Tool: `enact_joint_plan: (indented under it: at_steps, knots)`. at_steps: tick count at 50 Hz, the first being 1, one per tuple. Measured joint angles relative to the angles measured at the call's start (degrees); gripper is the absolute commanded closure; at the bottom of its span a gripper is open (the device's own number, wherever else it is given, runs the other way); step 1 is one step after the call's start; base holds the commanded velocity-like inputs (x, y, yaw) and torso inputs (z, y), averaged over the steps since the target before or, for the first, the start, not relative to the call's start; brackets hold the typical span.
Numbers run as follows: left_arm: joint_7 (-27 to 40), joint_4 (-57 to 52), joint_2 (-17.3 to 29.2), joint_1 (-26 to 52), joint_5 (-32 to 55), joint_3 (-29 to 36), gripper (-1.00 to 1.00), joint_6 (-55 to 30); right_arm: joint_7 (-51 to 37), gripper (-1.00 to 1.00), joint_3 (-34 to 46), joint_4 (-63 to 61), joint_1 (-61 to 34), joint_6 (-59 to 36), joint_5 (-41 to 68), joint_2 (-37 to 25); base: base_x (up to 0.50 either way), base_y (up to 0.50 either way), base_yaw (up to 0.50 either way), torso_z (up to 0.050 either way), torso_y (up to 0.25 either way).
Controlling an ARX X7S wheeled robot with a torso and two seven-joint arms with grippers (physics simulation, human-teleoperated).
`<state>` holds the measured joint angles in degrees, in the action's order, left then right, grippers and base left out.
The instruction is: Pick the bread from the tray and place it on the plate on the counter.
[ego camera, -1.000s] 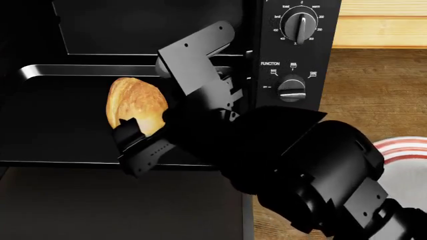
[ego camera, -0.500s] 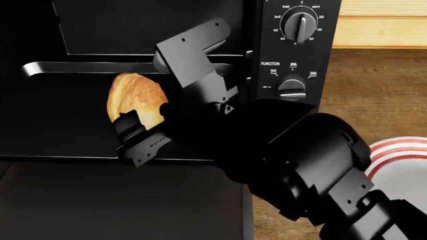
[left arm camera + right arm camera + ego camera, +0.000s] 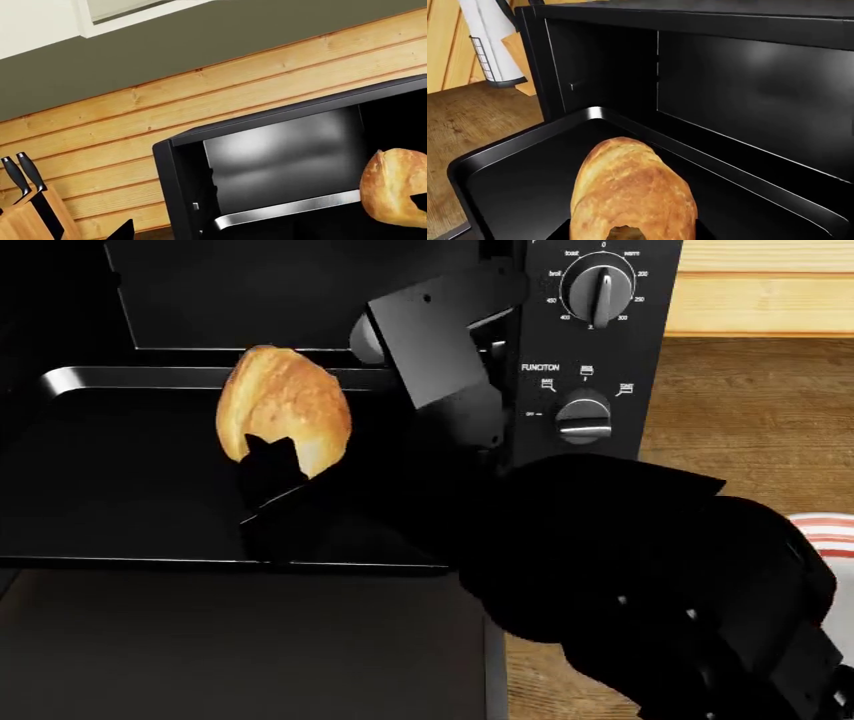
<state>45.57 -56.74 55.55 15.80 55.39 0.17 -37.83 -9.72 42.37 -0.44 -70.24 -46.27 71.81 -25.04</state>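
The bread (image 3: 283, 405), a golden-brown roll, stands on end between the fingers of my right gripper (image 3: 310, 410), which is shut on it and holds it just above the black tray (image 3: 120, 380). In the right wrist view the bread (image 3: 630, 190) fills the lower middle, with the tray's rim (image 3: 467, 165) behind it. The tray is pulled partly out of the black oven. Only an edge of the striped plate (image 3: 830, 536) shows at the far right on the wood counter (image 3: 747, 410). In the left wrist view the bread (image 3: 393, 187) shows at the far edge, and one dark fingertip (image 3: 123, 231) of my left gripper shows well off to one side.
The oven's control panel with two knobs (image 3: 587, 340) stands right of the oven opening. The open dark glass oven door (image 3: 240, 640) lies below the tray. A knife block (image 3: 27, 215) stands beside the oven. A white holder (image 3: 490, 45) is by the wood wall.
My right gripper has risen with the bread in it, lifting it off the tray floor and slightly toward the right. The tray has not moved.
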Motion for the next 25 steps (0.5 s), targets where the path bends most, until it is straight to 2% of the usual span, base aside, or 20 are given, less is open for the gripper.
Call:
enact_joint_plan:
  at_steps: [11,25]
  knots:
    - [0.29,0.01,0.3,-0.17,0.06,0.17,-1.0,0.37,-7.47,1.0,-4.26,-11.77,4.09,0.7,4.56,-6.45,0.0,0.0,0.0,0.0,0.0]
    - [0.44,-0.01,0.43,-0.3,-0.26,0.79,-1.0,0.89,-17.2,1.0,-11.42,-27.22,12.89,4.28,10.87,-17.78,0.0,0.0,0.0,0.0,0.0]
